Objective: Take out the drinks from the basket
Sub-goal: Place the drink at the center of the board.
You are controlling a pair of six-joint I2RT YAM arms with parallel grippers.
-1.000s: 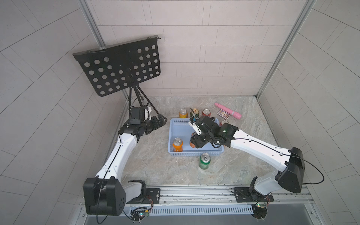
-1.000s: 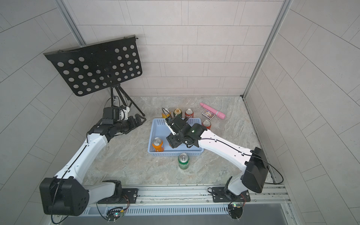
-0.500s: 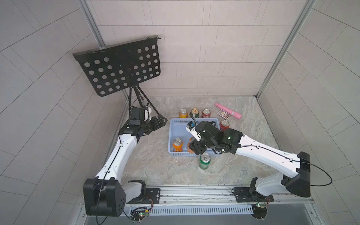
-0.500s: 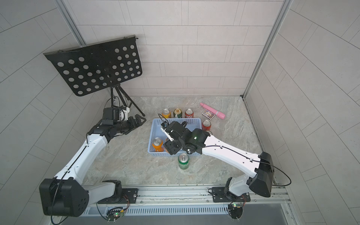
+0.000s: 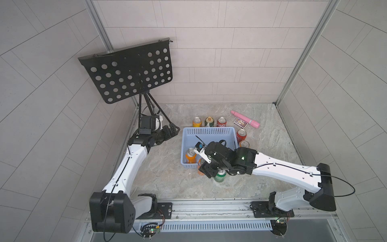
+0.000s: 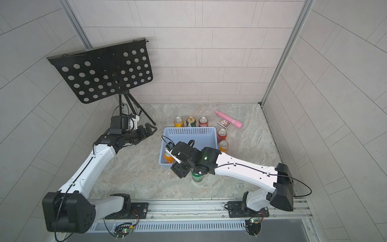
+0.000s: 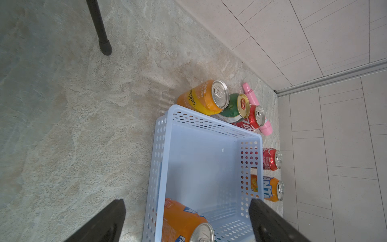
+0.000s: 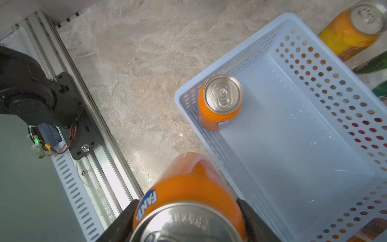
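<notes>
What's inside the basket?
One orange can stands in the near-left corner of the basket; the floor that shows is bare. In both top views the right arm covers its near part. The held can in the right gripper is outside.

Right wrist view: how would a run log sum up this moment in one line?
right gripper: shut on held orange can, just outside basket | left gripper: open | basket: one upright orange can inside
</notes>
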